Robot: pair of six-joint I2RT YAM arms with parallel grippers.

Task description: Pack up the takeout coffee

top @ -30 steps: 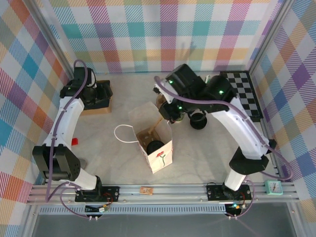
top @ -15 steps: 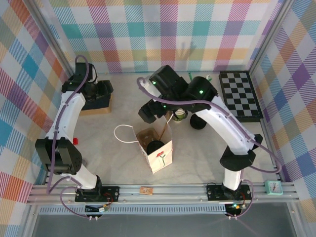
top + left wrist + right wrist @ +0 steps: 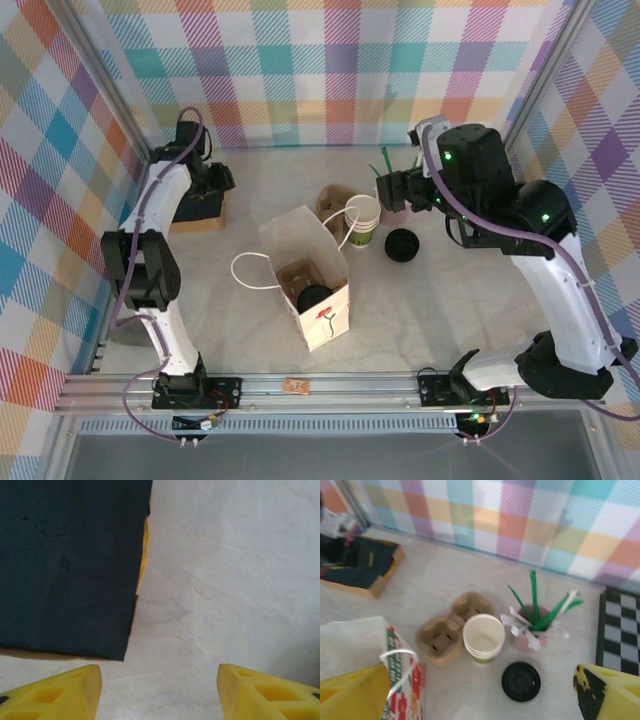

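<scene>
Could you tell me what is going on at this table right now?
The takeout coffee stands inside the open paper bag, black lid up. The right pincer hangs open near the stack of cups and the loose lid, holding nothing. The left pincer is open over the table beside a dark box.

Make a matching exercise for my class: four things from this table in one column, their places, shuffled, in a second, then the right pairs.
Things
1. coffee
2. loose lid
3. straws
4. carrier

Places
A. standing in a holder
B. lying flat, right of the cup stack
C. inside the bag
D. beside the cup stack, on its left

Pairs: 1-C, 2-B, 3-A, 4-D
</scene>
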